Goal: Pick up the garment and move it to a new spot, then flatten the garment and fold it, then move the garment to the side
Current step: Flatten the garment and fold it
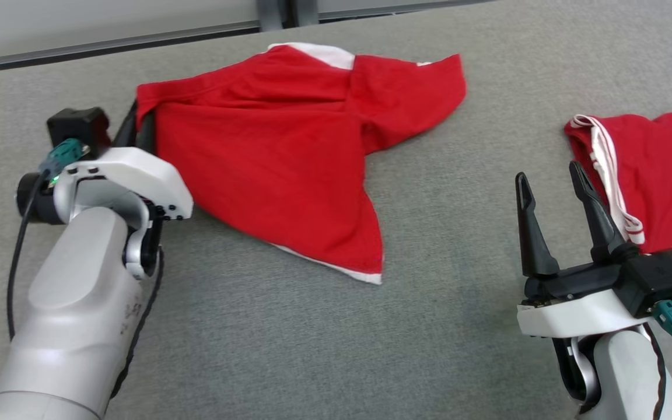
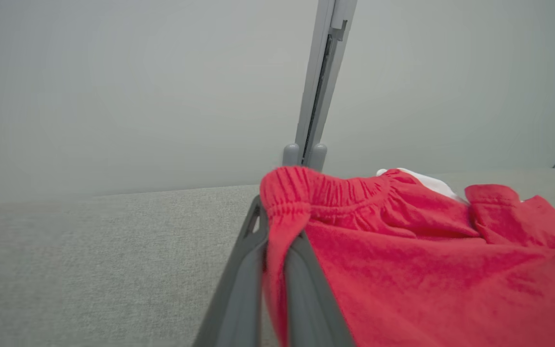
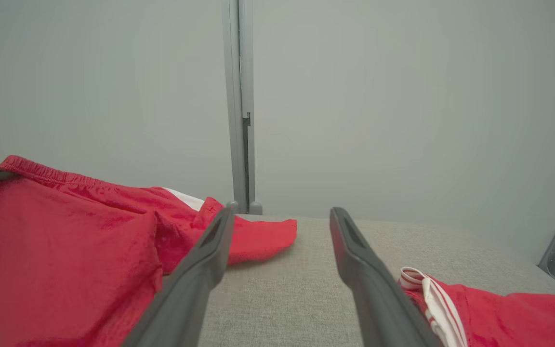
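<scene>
A red garment with an elastic waistband and white trim lies on the grey padded table, left of centre. My left gripper is shut on its left waistband corner. In the left wrist view the red cloth is pinched between the two fingers of that gripper, and the waistband edge stands up above the table. My right gripper stands open at the lower right with nothing between its fingers. In the right wrist view this gripper points at bare table, with the garment to its left.
A second red garment with white stripes lies at the right edge, just beside my right gripper's outer finger, and shows low right in the right wrist view. A grey wall with a vertical metal post stands behind the table.
</scene>
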